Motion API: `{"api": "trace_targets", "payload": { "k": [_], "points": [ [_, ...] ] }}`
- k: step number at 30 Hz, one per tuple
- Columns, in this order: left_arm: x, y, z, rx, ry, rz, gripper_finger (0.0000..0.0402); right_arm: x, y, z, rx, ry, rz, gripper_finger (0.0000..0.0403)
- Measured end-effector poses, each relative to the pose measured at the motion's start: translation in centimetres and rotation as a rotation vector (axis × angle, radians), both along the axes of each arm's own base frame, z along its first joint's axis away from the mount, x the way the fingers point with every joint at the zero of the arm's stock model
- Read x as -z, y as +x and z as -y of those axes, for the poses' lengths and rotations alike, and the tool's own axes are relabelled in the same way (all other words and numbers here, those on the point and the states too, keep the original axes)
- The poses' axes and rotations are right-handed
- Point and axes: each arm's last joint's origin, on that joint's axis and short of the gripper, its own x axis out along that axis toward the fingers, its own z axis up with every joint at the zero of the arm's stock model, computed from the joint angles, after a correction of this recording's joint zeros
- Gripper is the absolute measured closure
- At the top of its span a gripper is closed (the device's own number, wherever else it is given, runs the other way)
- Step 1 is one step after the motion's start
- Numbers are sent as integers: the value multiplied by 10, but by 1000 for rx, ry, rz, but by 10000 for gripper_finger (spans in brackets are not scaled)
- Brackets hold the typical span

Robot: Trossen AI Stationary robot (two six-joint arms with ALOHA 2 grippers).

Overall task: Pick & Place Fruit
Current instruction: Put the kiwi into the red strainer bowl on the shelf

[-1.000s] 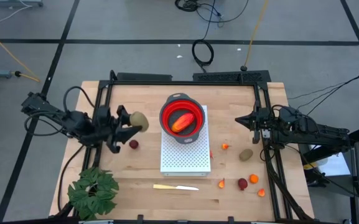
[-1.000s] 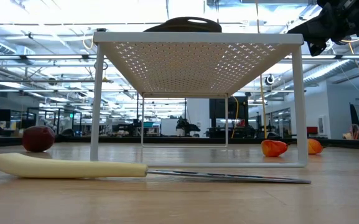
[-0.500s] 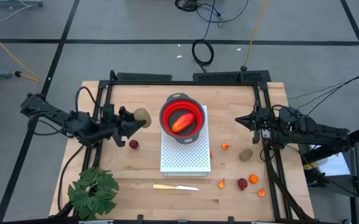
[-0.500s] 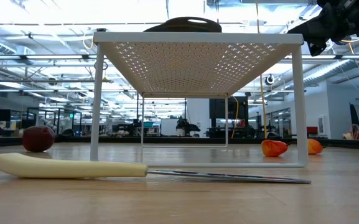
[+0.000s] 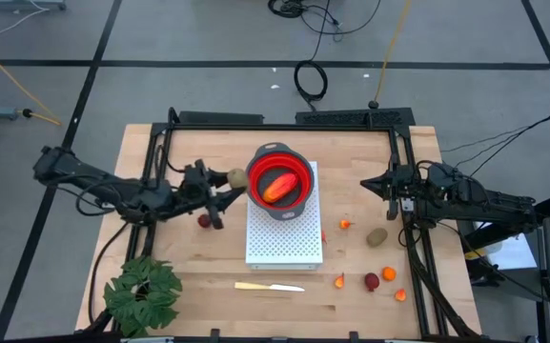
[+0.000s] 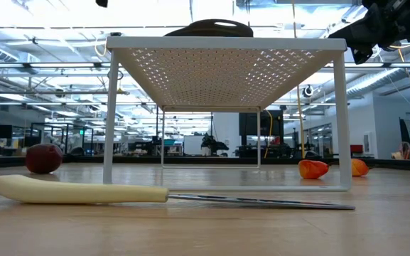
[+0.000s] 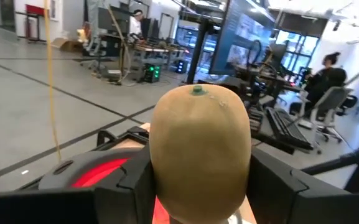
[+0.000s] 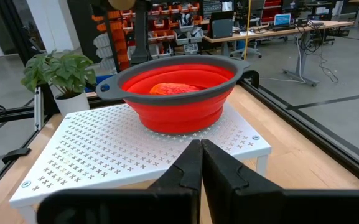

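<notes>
While my left gripper [image 5: 225,185] carries an olive-brown fruit [image 5: 237,177] clamped betw. its fingers, just beside the red bowl [image 5: 279,181], I judge the next move is over the rim, then release. Right gripper [image 5: 370,185] waits, fingers together.

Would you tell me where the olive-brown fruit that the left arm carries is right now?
In the high view, the olive-brown fruit sits in the left gripper, just left of the red bowl on the white rack.
</notes>
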Motion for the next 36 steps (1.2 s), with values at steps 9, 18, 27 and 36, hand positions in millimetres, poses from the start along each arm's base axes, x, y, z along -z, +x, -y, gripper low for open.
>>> {"api": "trace_targets", "payload": {
  "k": [9,18,27,36],
  "points": [
    [0,17,-13,-45,23,-43,213,0,0,0,0,0,0,399],
    [-16,39,-25,-22,18,-99,202,0,0,0,0,0,-1,399],
    [-31,70,-45,18,-116,-453,200,0,0,0,0,0,0,399],
    [-32,97,-71,57,-195,-587,199,0,0,0,0,0,-1,399]
  ]
}}
